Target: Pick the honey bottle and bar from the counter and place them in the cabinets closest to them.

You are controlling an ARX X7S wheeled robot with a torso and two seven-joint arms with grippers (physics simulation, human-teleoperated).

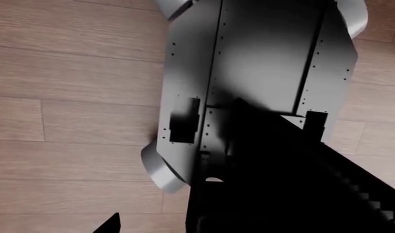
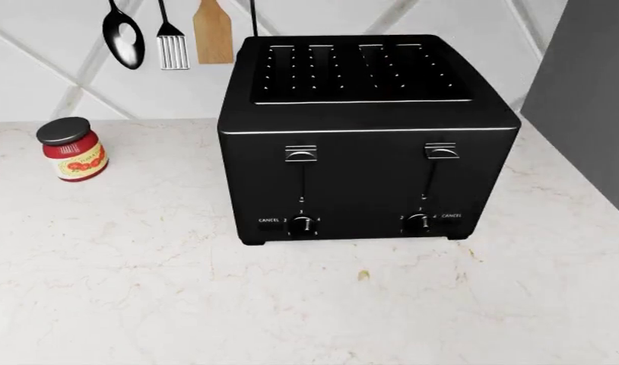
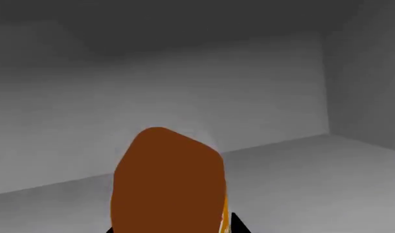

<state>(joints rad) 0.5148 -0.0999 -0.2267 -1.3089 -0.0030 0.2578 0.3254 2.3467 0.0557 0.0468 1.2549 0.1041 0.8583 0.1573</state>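
In the right wrist view my right gripper is shut on the honey bottle, an amber-orange body that fills the space between the dark fingertips. It is held inside a grey cabinet, just above the cabinet floor. My left gripper hangs low over the wooden floor. One dark fingertip shows well off to one side with nothing beside it; the other is lost against the black arm. The bar is out of view. The white marble counter shows in the head view. Neither gripper shows there.
A large black toaster stands mid-counter. A red-labelled jar with a black lid stands at the left. Utensils hang on the wall behind. A grey cabinet side rises at the right. The robot's base is below the left wrist.
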